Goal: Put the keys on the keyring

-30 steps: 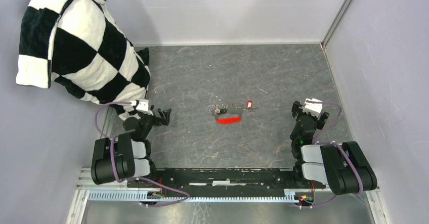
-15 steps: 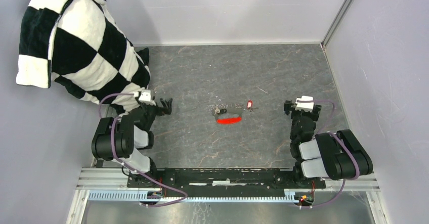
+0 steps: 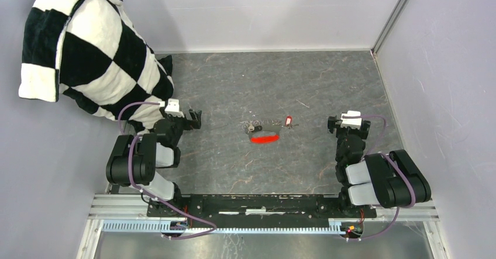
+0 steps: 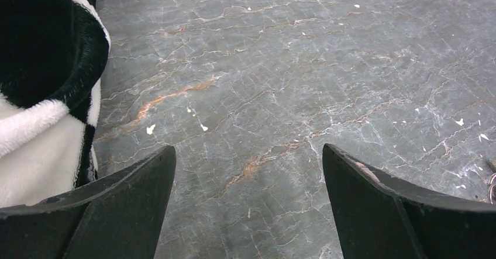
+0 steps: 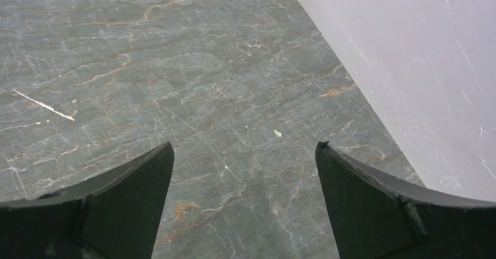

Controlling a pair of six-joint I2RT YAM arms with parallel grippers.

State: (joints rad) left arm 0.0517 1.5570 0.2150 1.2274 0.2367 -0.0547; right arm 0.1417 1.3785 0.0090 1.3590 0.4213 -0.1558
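The keyring [image 3: 257, 123], a thin silvery ring with a short chain, lies mid-table beside its bright red fob [image 3: 264, 138]. The black-headed key [image 3: 251, 129] lies at the fob's left end. The red-headed key [image 3: 288, 120] lies just right of the chain. My left gripper [image 3: 193, 120] is open and empty, low over the table, well left of the keys. My right gripper [image 3: 348, 123] is open and empty, to their right. In the left wrist view the gripper [image 4: 248, 171] frames bare floor, and a sliver of metal [image 4: 491, 181] shows at the right edge. In the right wrist view the gripper [image 5: 244, 165] shows bare floor only.
A black-and-white checkered cloth [image 3: 88, 48] hangs over the far left corner, and its edge [image 4: 47, 83] shows in the left wrist view. Lilac walls close the table at the back and right [image 5: 409, 48]. The grey marbled tabletop [image 3: 263, 83] stretches behind the keys.
Both arms have moved slightly. My left gripper has shifted slightly away. My right gripper has shifted slightly left. The keys and keyring have not moved.
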